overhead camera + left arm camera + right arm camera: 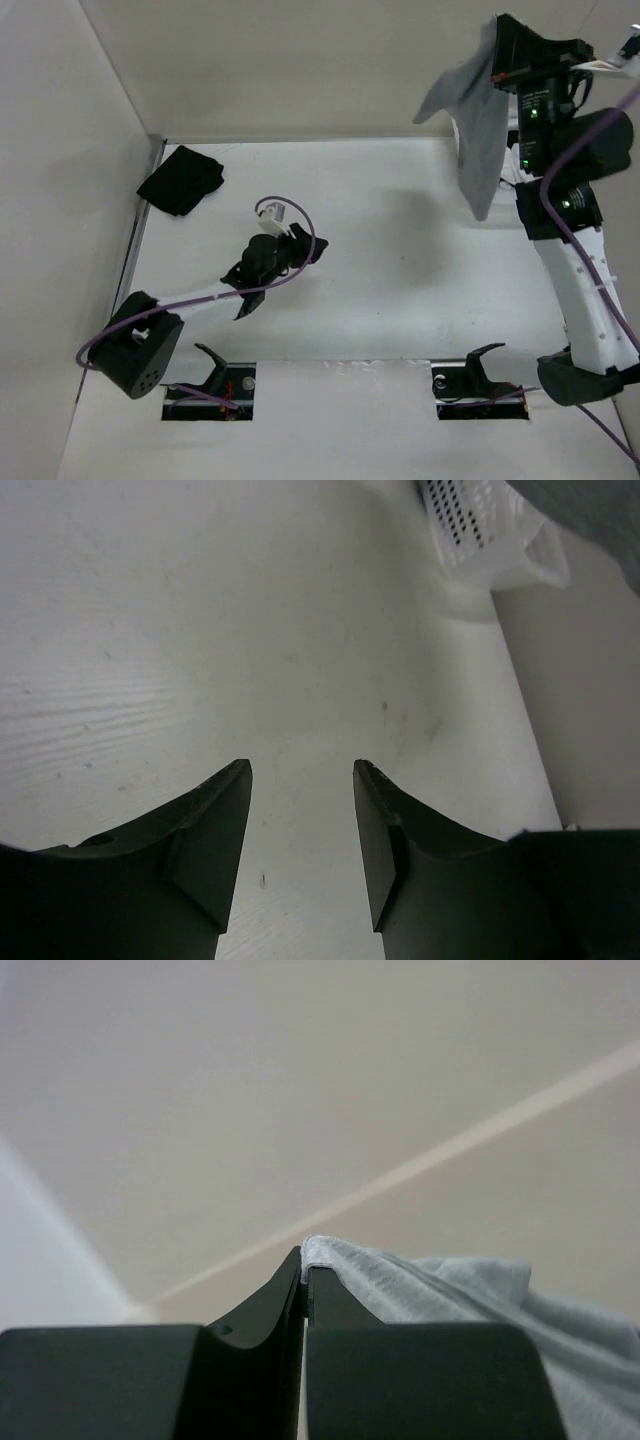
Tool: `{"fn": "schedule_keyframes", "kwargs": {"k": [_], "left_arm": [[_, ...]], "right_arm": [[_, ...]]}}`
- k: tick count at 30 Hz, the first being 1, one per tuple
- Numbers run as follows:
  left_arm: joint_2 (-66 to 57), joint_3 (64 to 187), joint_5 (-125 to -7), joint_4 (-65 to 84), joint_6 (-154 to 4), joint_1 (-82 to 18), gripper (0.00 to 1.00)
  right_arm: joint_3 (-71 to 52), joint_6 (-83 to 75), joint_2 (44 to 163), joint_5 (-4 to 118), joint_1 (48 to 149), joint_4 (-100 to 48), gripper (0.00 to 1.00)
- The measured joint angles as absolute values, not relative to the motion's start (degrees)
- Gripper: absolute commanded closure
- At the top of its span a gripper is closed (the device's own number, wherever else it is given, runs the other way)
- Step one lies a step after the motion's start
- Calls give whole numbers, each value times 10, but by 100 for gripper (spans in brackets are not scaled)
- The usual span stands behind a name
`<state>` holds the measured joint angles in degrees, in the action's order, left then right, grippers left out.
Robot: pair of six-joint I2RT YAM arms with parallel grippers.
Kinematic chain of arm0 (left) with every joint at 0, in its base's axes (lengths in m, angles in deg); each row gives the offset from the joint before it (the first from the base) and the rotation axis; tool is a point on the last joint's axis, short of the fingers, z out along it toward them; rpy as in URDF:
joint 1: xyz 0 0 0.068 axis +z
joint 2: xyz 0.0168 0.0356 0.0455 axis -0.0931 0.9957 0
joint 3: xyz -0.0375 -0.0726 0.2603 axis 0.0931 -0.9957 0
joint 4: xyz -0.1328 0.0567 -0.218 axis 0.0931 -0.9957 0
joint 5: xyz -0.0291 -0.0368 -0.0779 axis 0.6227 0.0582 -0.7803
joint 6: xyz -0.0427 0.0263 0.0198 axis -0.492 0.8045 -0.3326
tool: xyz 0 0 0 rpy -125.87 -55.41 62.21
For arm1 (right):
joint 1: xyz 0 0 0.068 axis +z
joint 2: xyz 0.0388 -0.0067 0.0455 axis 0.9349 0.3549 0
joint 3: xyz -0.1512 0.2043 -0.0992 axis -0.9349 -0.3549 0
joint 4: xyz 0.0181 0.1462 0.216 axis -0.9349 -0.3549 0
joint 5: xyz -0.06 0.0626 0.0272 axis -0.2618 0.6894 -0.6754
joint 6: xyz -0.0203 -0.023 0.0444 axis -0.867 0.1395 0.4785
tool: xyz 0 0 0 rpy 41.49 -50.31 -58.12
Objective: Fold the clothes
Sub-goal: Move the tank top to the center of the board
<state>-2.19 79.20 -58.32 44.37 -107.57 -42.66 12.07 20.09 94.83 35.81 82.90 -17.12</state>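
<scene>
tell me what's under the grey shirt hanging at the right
A white perforated basket sits below the grey shirt, hanging from the right claw. The shirt hides most of it, so its contents cannot be seen.

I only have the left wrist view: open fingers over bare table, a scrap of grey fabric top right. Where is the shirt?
Observer: The right gripper is shut on one edge of the shirt and holds it up at the far right, with the fabric hanging down.
Operator: Anything else lying around?
Observer: A black garment lies crumpled in the far left corner of the table.
Operator: How close is my arm to the shirt?
Observer: From above, the left gripper sits left of mid-table, well apart from the shirt.
</scene>
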Motion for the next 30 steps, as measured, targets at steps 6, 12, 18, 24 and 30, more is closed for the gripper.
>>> {"fn": "schedule_keyframes", "kwargs": {"k": [6,12,18,24,30], "left_arm": [[-155,767,-559,404,-1096,-349,57],[-304,753,-518,326,-1107,-302,57],[-336,752,-497,288,-1111,-297,57],[-311,750,-492,266,-1117,-297,57],[-306,743,-492,249,-1123,-280,58]], "right_arm": [[250,77,914,354,1026,-141,100],[205,12,878,363,1152,-111,99],[49,71,911,391,1084,-92,99],[14,176,1068,444,1025,-108,97],[107,250,1294,471,1023,-156,79]]}}
